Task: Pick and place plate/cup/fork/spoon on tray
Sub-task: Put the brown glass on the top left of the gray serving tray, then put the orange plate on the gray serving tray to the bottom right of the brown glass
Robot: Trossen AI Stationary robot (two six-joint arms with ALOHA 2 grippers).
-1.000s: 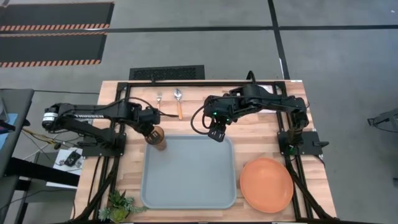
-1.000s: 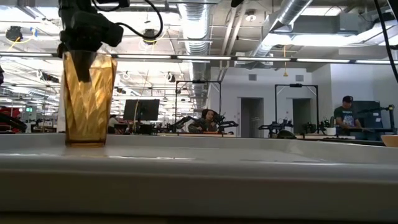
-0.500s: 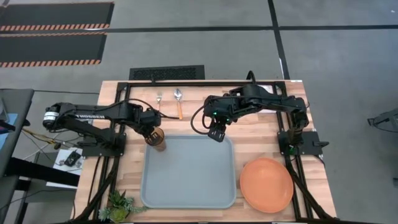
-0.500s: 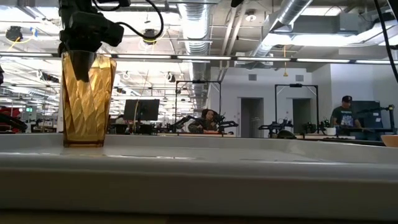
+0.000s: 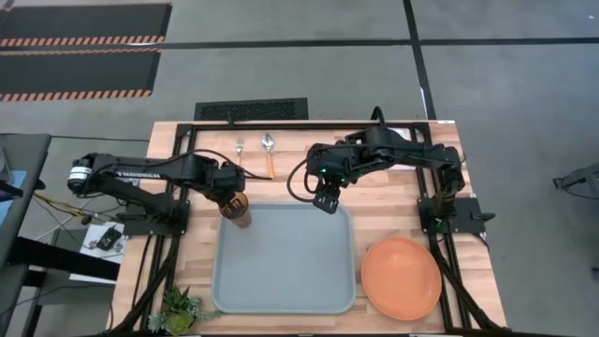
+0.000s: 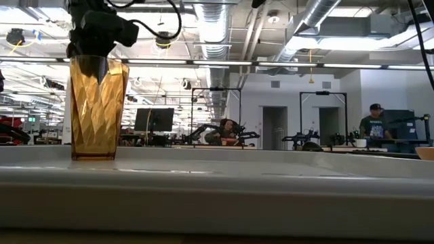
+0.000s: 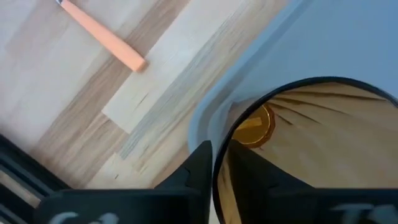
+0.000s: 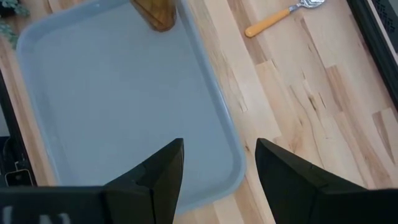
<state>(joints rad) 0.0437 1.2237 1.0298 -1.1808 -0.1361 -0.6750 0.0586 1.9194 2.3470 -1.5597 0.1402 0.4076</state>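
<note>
Left gripper (image 5: pixel 227 198): just starting to open around the rim of the cup (image 6: pixel 94 108), one finger (image 7: pixel 202 163) outside the wall and one inside, at the tray's far left corner. In the low view the cup's base sits level with the tray (image 5: pixel 285 257) floor, apparently resting on it or just touching; contact cannot be confirmed. The left wrist view places the cup's wall right against the tray's raised rim.

Risk, left gripper: the cup is tall and narrow. If the fingers open further while the base sits partly on the rim's slope, the cup probably tips. If the inner finger drags on withdrawal, it likely pulls the cup over or out of the tray.

Right gripper (image 5: pixel 325 197): open, holding nothing, hanging over the tray's far right corner. Risk: small while it waits; a reach toward the cutlery would cross near the left arm.

Fork (image 5: pixel 240 147) and spoon (image 5: pixel 269 150): side by side on the table beyond the tray's far edge, near the left arm's forearm. Risk: a wide retreat of that arm may sweep them.

Plate (image 5: pixel 401 277): on the table at the near right, just beside the tray, not on it. Risk: flat and broad, it offers little edge for a two-finger grasp and may slip.
</note>
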